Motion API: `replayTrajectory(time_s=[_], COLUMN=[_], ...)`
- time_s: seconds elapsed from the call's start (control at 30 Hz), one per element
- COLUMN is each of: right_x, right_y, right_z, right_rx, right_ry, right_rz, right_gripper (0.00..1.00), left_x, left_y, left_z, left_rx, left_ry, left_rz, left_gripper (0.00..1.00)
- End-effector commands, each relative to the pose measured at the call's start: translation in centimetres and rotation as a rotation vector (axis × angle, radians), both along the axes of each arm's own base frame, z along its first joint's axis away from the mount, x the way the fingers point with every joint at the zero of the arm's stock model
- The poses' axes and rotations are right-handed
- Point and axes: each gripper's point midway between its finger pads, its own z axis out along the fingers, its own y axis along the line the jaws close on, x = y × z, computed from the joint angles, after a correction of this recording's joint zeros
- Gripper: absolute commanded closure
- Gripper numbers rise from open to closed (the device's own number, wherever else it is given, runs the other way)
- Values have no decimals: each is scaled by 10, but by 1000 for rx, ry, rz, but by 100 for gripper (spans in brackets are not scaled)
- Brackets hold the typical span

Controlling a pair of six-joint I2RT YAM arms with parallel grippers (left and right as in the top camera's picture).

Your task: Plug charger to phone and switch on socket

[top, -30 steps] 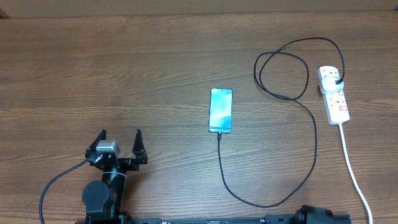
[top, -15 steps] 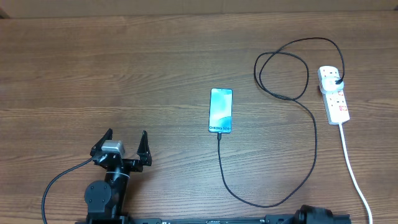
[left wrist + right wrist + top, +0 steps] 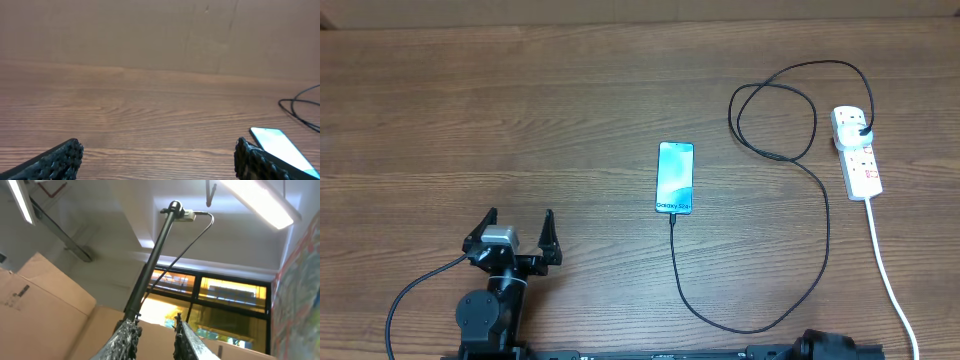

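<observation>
One phone (image 3: 675, 177), long axis near-far (charger (image 3: 750, 325) at near end); left fingers (image 3: 547, 235) wide, empty.

A robotics lab or workshop is suggested. A wood-grain worktop (image 3: 520, 100) is backed by a cardboard panel (image 3: 150, 30). Overhead, strip lights (image 3: 260, 202) are fixed to a bare ceiling, and a black pole (image 3: 152, 265) (cabled at its top) is seen beside cardboard boxes (image 3: 40, 300) and lit windows (image 3: 230, 292).

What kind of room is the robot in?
Probably a lab or workshop: there is a plain wooden table, cardboard boxes and a long strip light on a bare ceiling.
</observation>
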Motion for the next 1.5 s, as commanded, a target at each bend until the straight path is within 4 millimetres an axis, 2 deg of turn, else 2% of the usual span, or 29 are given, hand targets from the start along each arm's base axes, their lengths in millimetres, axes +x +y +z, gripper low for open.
replayTrajectory(time_s=[0.0, 0.1, 0.17, 0.3, 0.37, 0.6, 0.77, 1.03, 1.07, 1.1, 1.17, 1.3, 1.33, 1.37, 1.43, 1.47], right_x=[1, 2, 7, 18, 22, 25, 34, 23, 23, 23, 29, 53, 71, 78, 120, 160], right_y=[-3, -3, -4, -5, -6, -6, -1, -22, -22, -23, -26, -42, -51, -53, -56, -57], right_z=[1, 4, 8, 11, 10, 8, 2, 1, 0, 0, 1, 9, 9, 7, -11, -35], right_rx=[-5, -8, -12, -17, -15, -19, -59, -62, -62, -61, -42, 48, 92, 102, 120, 130], right_ry=[-15, -32, -51, -66, -48, -34, -2, 3, 3, 5, 14, 11, 25, 39, 160, 297], right_rz=[-21, -21, -21, -19, -19, -13, 20, 162, 167, 169, 159, 106, 81, 75, 63, 54], right_gripper=[73, 73, 67, 35, 30, 27, 23, 18, 16, 0, 0, 0, 0, 0, 0, 0], left_x=[0, 0, 0, 0, 0, 0, 0, 0, 0, 0, 0, 0, 0, 0, 0, 0], left_y=[4, 4, 4, 4, 4, 4, 4, 4, 4, 4, 4, 4, 4, 4, 4, 4], left_z=[-1, -1, -1, -1, -1, -1, -1, -1, -1, -1, -1, -1, -1, -1, -1, -1], left_rx=[82, 102, 102, 102, 102, 102, 102, 102, 102, 102, 102, 102, 102, 102, 102, 102], left_ry=[-9, -10, -10, -10, -10, -10, -10, -10, -10, -10, -10, -10, -10, -10, -10, -10], left_rz=[17, 15, 16, 16, 16, 16, 16, 16, 16, 16, 16, 16, 16, 16, 16, 16], left_gripper=[1, 1, 0, 0, 1, 0, 1, 0, 1, 0, 0, 0, 0, 0, 0, 0])
